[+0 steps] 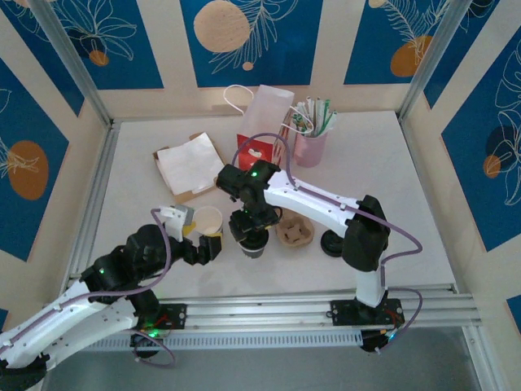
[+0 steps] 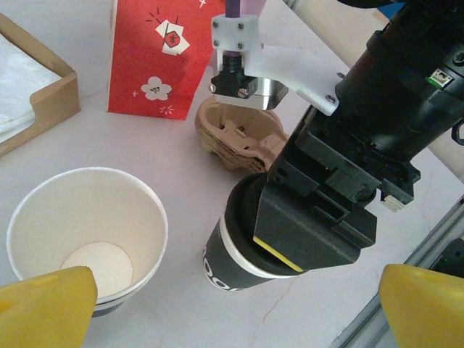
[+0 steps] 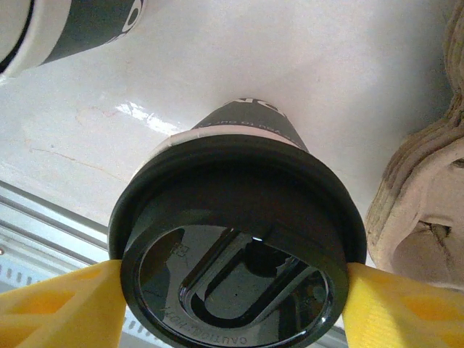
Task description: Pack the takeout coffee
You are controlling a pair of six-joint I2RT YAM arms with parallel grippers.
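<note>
Your right fingers [image 3: 58, 308] grip the black lid [image 3: 232, 239] from both sides, one yellow tip against each edge of its rim. The lid sits on a dark-sleeved cup [image 2: 228, 261] that stands upright on the counter [image 1: 391, 187], close to the near edge and about midway along it. The takeout coffee [image 2: 87, 232] stands just to the left of that cup, upright and open-topped, with a gap between the two. Your left fingers [image 2: 424, 308] are spread wide and hold nothing. One tip overlaps the takeout coffee's rim in the left wrist view, and you cannot tell whether it touches. A pulp cup carrier [image 1: 295, 230] lies just right of the dark-sleeved cup. Toward the far edge stand a red paper bag [image 1: 260, 151] and a pink cup of straws [image 1: 310, 147], with a napkin tray [image 1: 187, 167] to their left.
</note>
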